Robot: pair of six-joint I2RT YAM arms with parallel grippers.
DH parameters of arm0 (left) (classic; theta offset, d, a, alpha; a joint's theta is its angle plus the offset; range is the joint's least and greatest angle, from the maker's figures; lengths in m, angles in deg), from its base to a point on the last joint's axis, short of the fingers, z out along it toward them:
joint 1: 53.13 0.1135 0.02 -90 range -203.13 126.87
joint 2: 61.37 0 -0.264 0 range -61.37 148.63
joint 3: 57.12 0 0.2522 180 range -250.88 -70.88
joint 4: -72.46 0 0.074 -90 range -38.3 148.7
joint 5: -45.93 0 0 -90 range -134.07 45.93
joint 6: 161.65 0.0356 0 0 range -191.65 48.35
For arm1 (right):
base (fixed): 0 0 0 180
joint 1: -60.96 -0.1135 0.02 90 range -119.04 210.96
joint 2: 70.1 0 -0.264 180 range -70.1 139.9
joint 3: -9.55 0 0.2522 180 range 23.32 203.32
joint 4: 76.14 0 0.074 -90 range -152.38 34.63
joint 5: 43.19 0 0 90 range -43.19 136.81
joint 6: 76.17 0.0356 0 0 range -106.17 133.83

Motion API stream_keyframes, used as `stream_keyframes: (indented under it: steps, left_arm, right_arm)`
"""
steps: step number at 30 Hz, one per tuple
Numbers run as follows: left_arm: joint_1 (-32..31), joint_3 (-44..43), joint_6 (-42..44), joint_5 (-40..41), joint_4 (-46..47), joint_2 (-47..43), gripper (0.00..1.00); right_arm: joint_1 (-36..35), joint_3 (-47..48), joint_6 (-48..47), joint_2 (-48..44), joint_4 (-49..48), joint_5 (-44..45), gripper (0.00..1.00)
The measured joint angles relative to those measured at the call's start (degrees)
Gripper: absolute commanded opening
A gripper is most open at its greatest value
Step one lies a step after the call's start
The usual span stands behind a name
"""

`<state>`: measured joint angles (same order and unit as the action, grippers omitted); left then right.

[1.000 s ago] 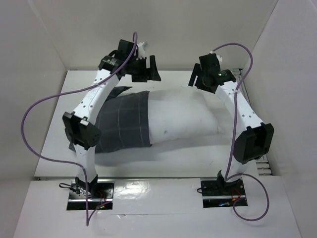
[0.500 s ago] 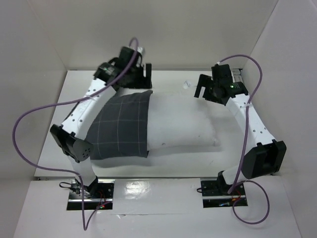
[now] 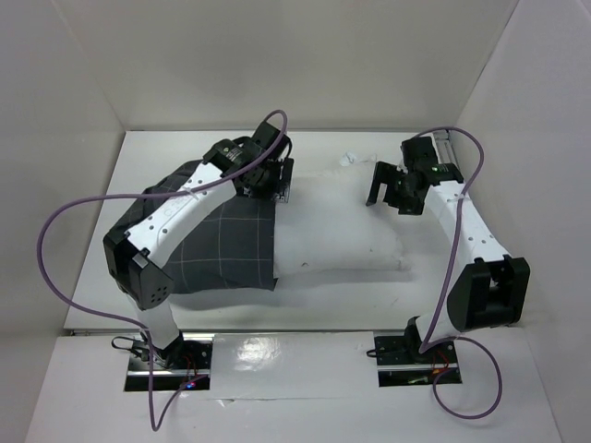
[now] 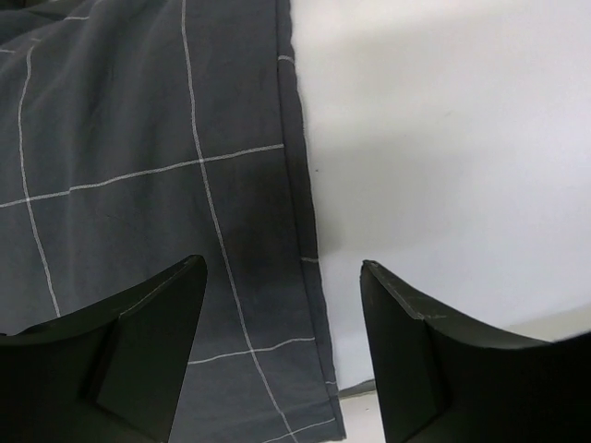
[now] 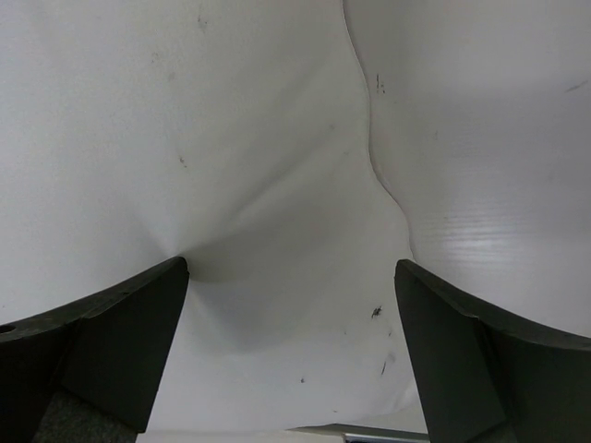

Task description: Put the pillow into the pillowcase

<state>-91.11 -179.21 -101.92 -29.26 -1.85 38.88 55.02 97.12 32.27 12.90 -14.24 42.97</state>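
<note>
Plump white fabric pillow [image 3: 342,231] sits left end inside limp charcoal grid-lined cloth pillowcase [image 3: 226,245]; left gripper [image 4: 282,266] gapes above the case's hem, right gripper [image 5: 291,266] open over bare pillow: best pinch hem alone, draw rightward while right braces.

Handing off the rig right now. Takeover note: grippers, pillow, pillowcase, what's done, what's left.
Left gripper: open, empty, above the open hem of the pillowcase.
Right gripper: open, empty, above the bare right end of the pillow.
Pillow lies on the table, its left part inside the pillowcase, its right part sticking out.
Done: pillowcase started over the left end.
Left: draw the pillowcase over the bare right part.
</note>
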Motion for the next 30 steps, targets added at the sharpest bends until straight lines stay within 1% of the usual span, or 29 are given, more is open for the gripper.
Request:
stream_keyframes:
  steps: [2, 3, 5, 6, 7, 9, 10, 11, 12, 13, 15, 16, 17, 18, 20, 22, 23, 25, 27, 30]
  left_arm:
    - [0.02, -0.09, 0.02, 0.28, -0.57, 0.76, 0.80]
    - [-0.04, -0.22, 0.00, 0.50, -0.96, 1.29, 0.73]
    - [-0.33, -0.52, -0.37, 1.44, -1.81, 2.62, 0.55]
    - [-0.44, -0.63, -0.50, 1.88, -2.34, 3.19, 0.43]
    - [-0.50, -0.74, -0.83, 2.36, -2.86, 3.63, 0.22]
    - [-0.59, -0.96, -1.51, 3.17, -3.74, 3.96, 0.05]
    - [-0.63, -1.46, -1.40, 3.28, -4.44, 4.00, 0.00]
    - [-0.66, -2.19, -1.46, 3.19, -4.98, 4.00, 0.00]
    - [-0.66, -3.10, -1.38, 2.73, -5.40, 4.00, 0.00]
    - [-0.81, -4.17, -1.20, 1.90, -5.44, 4.00, 0.00]
    - [-0.94, -5.81, -0.96, -0.22, -4.98, 4.07, 0.00]
    - [-1.11, -7.30, -0.70, -2.05, -5.16, 4.52, 0.00]
    - [-1.55, -9.99, -0.07, -4.04, -5.29, 5.92, 0.00]
    - [-2.12, -12.74, 0.22, -5.97, -5.46, 7.52, 0.00]
    - [-3.41, -21.53, 0.85, -10.95, -6.60, 12.98, 0.00]
    - [-4.57, -30.49, 1.60, -16.81, -5.95, 19.67, 0.00]
    - [-4.74, -33.03, 1.68, -20.09, -5.01, 22.16, 0.00]
    - [-4.57, -34.29, 0.85, -27.12, -2.56, 25.38, 0.00]
    - [-4.13, -33.90, -0.26, -32.63, -0.24, 26.58, 0.00]
    - [-2.84, -34.05, -1.27, -36.30, 1.90, 26.82, 0.00]
  right_arm:
    - [0.09, 0.00, -0.11, 0.00, -0.02, -0.02, 1.00]
    - [0.09, 0.00, -0.11, 0.00, 0.00, -0.02, 1.00]
    - [0.09, -0.02, -0.11, 0.00, -0.02, -0.04, 1.00]
    - [0.15, -0.07, -0.11, 0.00, -0.02, -0.04, 1.00]
    - [0.28, -0.24, -0.11, 0.00, -0.07, -0.07, 1.00]
    - [0.39, -0.92, -0.17, -0.02, -0.26, -0.15, 1.00]
    - [0.52, -1.53, -0.17, -0.02, -0.46, -0.31, 1.00]
    - [0.70, -2.40, -0.17, -0.02, -0.94, -0.90, 0.97]
    - [0.85, -3.34, -0.07, -0.02, -1.57, -1.53, 0.90]
    - [0.94, -4.63, 0.24, 0.00, -2.82, -2.60, 0.70]
    - [0.33, -7.28, 1.53, 0.17, -5.88, -5.38, 0.37]
    - [-0.72, -8.11, 2.86, 0.61, -7.23, -6.36, 0.10]
    - [-2.38, -8.52, 3.91, 1.09, -8.68, -6.91, 0.00]
    - [-4.15, -8.72, 5.18, 1.51, -10.19, -7.10, 0.00]
    - [-7.91, -9.20, 8.81, 1.49, -13.42, -7.13, 0.00]
    - [-10.32, -11.67, 13.09, -0.22, -18.88, -7.56, 0.00]
    - [-11.10, -14.08, 15.98, -1.99, -22.34, -7.65, 0.00]
    - [-11.50, -18.05, 20.61, -5.60, -25.29, -7.19, 0.00]
    - [-11.45, -19.87, 24.30, -8.09, -25.79, -6.01, 0.00]
    - [-11.56, -19.98, 27.78, -10.12, -26.05, -3.74, 0.00]
